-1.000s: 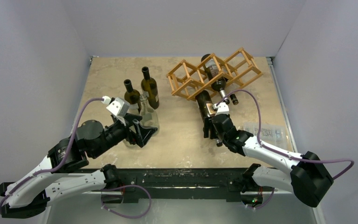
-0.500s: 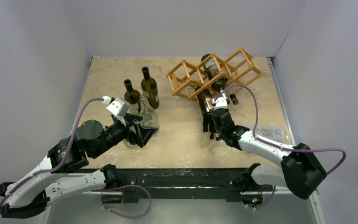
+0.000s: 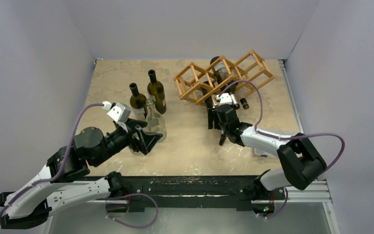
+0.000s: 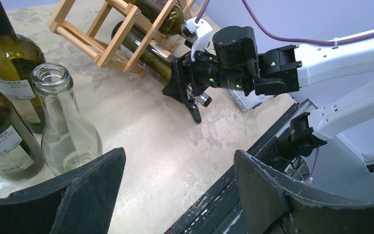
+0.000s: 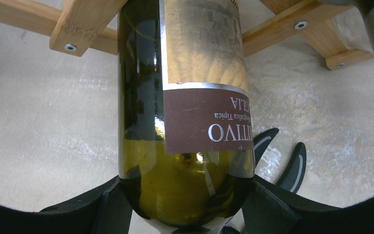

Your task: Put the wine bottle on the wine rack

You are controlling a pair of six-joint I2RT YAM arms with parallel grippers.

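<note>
While partly in wine rack [image 5: 80, 29], wine bottle [image 5: 185, 122] within right gripper [image 5: 182, 207]

The wine bottle [image 5: 141, 122] is glossy dark-green glass, and its paper label [image 5: 204, 122] is matt. The wine rack [image 5: 78, 29] is smooth pale wood with metal screws [image 5: 69, 47]. The table [image 5: 39, 131] looks like matt marbled stone, perhaps laminate. The clear bottle [image 4: 65, 126] on the left is shiny glass.

wine bottle [image 5: 185, 97] neck: cut off at the bottom edge
label [image 5: 204, 117] words: only partly seen
bottle end: under wine rack [image 3: 185, 89] bars
</note>
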